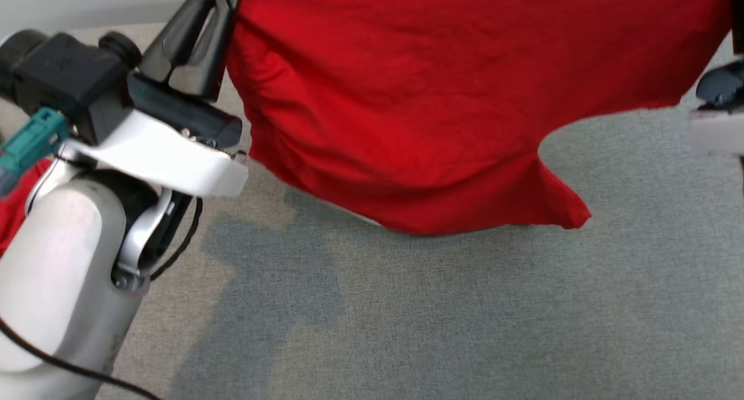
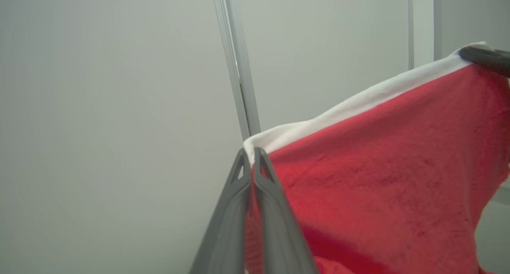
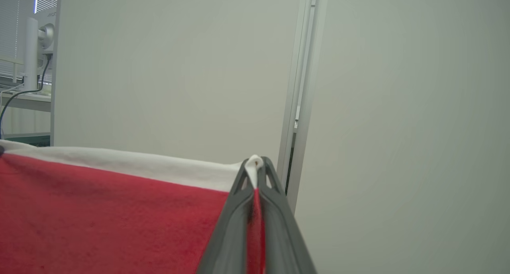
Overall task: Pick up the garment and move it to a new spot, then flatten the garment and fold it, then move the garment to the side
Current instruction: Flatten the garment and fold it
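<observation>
Left tool (image 2: 250, 156): jaws pressed together, with the corner of the garment (image 1: 442, 97) pinched between the fingertips. The cloth comes out at the tips and falls away to one side of the fingers.

Right tool (image 3: 255, 164): jaws likewise closed. A small fold of the white band (image 3: 131, 164) sits at the very tips, and a strip of red cloth is nipped along the seam between the two fingers.

Garment: red cloth with a white band along its top edge. It is held up clear and stretched between the two tools. The band runs nearly taut from the left tool's tips across to the right tool's dark finger, which appears at the upper right of the left wrist view. Below both tools the cloth hangs as a wide sheet with soft creases. Its lower edge is uneven, with one pointed corner dropping lowest on the side nearer the right tool.

Grey fabric-covered surface (image 1: 465, 318): lies beneath the hanging cloth. Whether the lowest edge touches it cannot be told.

Beyond both tools' tips: a plain pale wall (image 2: 99, 106) and an upright metal frame post (image 3: 301, 87).
</observation>
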{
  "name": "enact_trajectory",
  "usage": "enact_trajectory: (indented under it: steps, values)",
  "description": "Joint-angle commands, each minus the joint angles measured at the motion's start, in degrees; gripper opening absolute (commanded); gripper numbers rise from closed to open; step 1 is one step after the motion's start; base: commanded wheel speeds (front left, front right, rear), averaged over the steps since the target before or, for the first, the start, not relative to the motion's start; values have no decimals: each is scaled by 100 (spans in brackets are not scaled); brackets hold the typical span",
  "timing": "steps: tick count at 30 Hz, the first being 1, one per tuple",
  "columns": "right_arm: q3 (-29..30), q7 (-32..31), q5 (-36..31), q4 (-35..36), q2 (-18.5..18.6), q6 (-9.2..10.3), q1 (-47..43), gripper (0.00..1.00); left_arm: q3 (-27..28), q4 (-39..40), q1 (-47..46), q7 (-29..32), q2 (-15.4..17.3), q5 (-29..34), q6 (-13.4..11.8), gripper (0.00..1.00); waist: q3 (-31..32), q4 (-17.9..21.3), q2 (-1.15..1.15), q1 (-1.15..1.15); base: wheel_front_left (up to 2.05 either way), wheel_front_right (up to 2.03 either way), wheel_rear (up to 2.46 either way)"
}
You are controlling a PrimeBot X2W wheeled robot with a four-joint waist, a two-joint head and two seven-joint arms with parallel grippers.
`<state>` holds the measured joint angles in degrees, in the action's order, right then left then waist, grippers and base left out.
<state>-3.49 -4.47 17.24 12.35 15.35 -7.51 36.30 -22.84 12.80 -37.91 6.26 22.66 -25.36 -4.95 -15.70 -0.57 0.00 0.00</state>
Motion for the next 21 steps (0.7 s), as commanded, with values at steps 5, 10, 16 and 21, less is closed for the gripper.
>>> enact_trajectory:
  steps: [5,10,16,21]
  values:
    - [-192,293,216,-993,240,4,1072,0,22,-894,-906,-298,-241,-142,312,0,-362,-57,0,0,0,0,0]
    - [-586,759,352,-2229,377,4,2364,0,-36,-2133,-2057,-634,-494,-77,672,0,-614,-87,0,0,0,0,0]
    - [-1063,1478,293,-3674,168,4,3908,0,90,-3736,-3368,-1284,-823,-148,939,0,-885,-81,0,0,0,0,0]
    - [-1220,1806,303,-4652,-150,5,4688,0,137,-4726,-4059,-1654,-918,-160,1036,0,-904,-15,0,0,0,0,0]
